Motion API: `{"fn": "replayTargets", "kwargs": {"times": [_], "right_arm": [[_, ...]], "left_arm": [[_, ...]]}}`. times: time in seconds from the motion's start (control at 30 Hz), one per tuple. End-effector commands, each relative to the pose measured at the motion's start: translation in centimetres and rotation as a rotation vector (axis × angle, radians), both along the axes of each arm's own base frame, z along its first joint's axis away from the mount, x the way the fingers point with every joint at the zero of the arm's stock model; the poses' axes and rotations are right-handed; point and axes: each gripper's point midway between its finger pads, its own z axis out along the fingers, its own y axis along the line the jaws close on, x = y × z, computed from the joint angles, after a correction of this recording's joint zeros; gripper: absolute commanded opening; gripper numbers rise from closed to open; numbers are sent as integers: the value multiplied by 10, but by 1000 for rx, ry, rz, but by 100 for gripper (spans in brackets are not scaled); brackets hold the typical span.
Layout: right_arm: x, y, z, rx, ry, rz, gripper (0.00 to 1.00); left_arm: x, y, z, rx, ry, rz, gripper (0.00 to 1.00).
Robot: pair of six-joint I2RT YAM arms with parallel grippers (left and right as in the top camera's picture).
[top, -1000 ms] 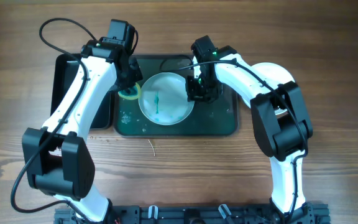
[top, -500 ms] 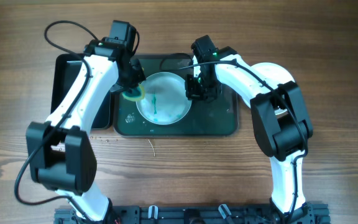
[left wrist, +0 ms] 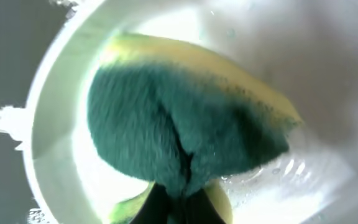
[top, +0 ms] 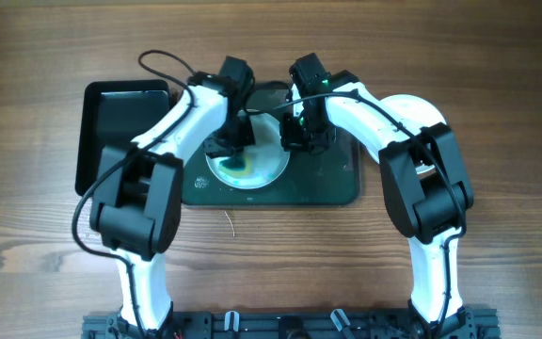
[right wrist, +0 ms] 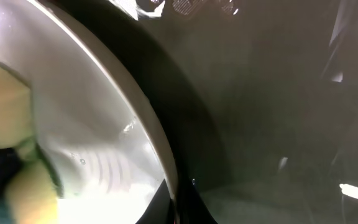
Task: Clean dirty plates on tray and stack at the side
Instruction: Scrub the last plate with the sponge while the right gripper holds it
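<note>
— Since a second ago, the left end effector [top: 230,146] has swung in from beside the plate [top: 257,171] onto it, pinching a green-and-yellow sponge [left wrist: 185,137] against its face. That plate sits left of centre in the tray [top: 332,188].
— And the right end effector [top: 296,144]?
— Pressed together on the plate's right rim. If that pinch slips, scrubbing could skate the plate across the wet tray.
— Anything hidden?
— Sponge and arms cover the plate's middle, so I can't tell whether it's clean. Another plate shows at the right, partly under the right arm.
</note>
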Motion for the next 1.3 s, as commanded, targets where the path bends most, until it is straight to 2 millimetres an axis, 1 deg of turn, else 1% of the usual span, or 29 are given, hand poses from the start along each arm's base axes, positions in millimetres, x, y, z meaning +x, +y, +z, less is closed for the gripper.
{"fn": "replayTargets", "kwargs": {"times": [0.0, 0.13, 0.23, 0.33, 0.43, 0.5, 0.57, 0.63, 0.67, 0.7, 0.77, 0.83, 0.9, 1.0, 1.03, 1.1, 1.2, 1.27], "right_arm": [[-4, -4, -10, -17, 21, -11, 4], [-4, 0, -7, 30, 25, 17, 4], [-2, 5, -4, 111, 38, 30, 4], [-4, 9, -7, 196, 58, 48, 4], [-10, 9, -17, 240, 85, 52, 4], [-10, 8, -18, 259, 89, 48, 4], [-8, 7, -17, 262, 85, 42, 4], [-7, 7, -17, 265, 83, 42, 5], [-7, 7, -17, 265, 82, 42, 4], [-7, 7, -17, 265, 82, 43, 4], [-7, 7, -17, 265, 83, 43, 4], [-7, 7, -17, 264, 83, 43, 4], [-7, 7, -17, 264, 83, 43, 4], [-7, 6, -17, 261, 82, 42, 5], [-7, 6, -17, 261, 83, 41, 4], [-7, 6, -17, 261, 82, 41, 4], [-7, 6, -17, 260, 84, 37, 4], [-7, 6, -18, 256, 84, 34, 4]], "left_arm": [[-7, 1, -25, 32, 62, 72, 4], [-10, 3, -37, 44, 91, 73, 4], [-11, 3, -40, 47, 97, 71, 4], [-10, 0, -40, 31, 92, 43, 4], [-13, -20, -38, -93, 109, -87, 4], [-20, -39, -33, -214, 130, -189, 4], [-25, -53, -28, -310, 141, -264, 4], [-26, -60, -26, -353, 139, -289, 4], [-24, -60, -26, -355, 129, -290, 4], [-17, -60, -26, -357, 102, -284, 4], [-2, -49, -30, -303, 61, -220, 4], [13, -21, -37, -148, 21, -80, 4], [24, 19, -40, 62, -31, 65, 4], [29, 71, -32, 344, -106, 196, 4], [28, 79, -28, 397, -115, 214, 4], [23, 86, -25, 442, -111, 234, 4], [14, 83, -25, 451, -77, 216, 4], [7, 78, -26, 443, -50, 201, 4]]}}
